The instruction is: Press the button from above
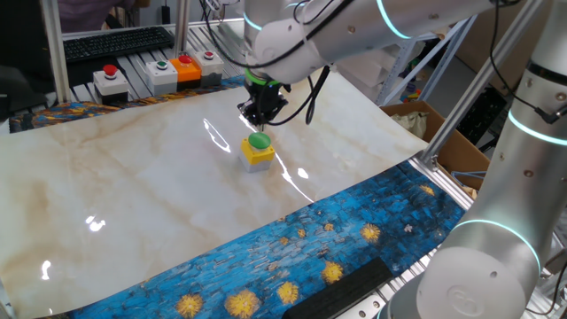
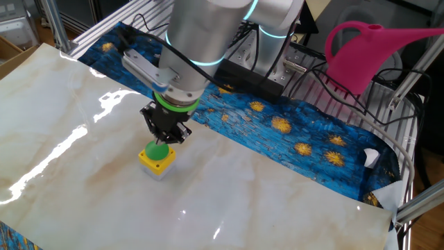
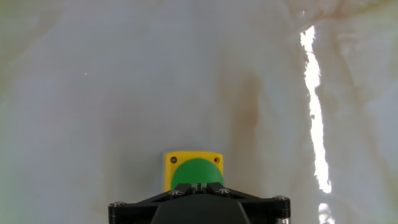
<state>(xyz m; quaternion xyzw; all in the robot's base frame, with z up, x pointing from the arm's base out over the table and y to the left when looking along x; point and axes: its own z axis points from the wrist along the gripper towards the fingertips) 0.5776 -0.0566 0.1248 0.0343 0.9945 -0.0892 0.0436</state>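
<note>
Gripper (image 2: 166, 137) hangs directly over the button (image 2: 157, 151) — green dome on its yellow box, mid-bench (image 2: 277, 187), just under the tips. In hand view the fingers meet, closed together — probably to give one blunt tip for pressing.

The marble tabletop (image 1: 133, 190) lies bare on every side of the button (image 1: 259, 141) and its yellow box (image 1: 258, 155), so the way in from any side is open. Straight above the button the gripper (image 1: 260, 118) takes up the room, its black fingertips (image 3: 199, 186) close over the green dome. Along the far edge, well apart from the button, stand a grey-white box with a red button (image 1: 112, 80), another with a green button (image 1: 162, 73) and an orange box (image 1: 186, 67). A pink watering can (image 2: 368, 52) sits off the table beyond the blue cloth (image 2: 305, 139).
</note>
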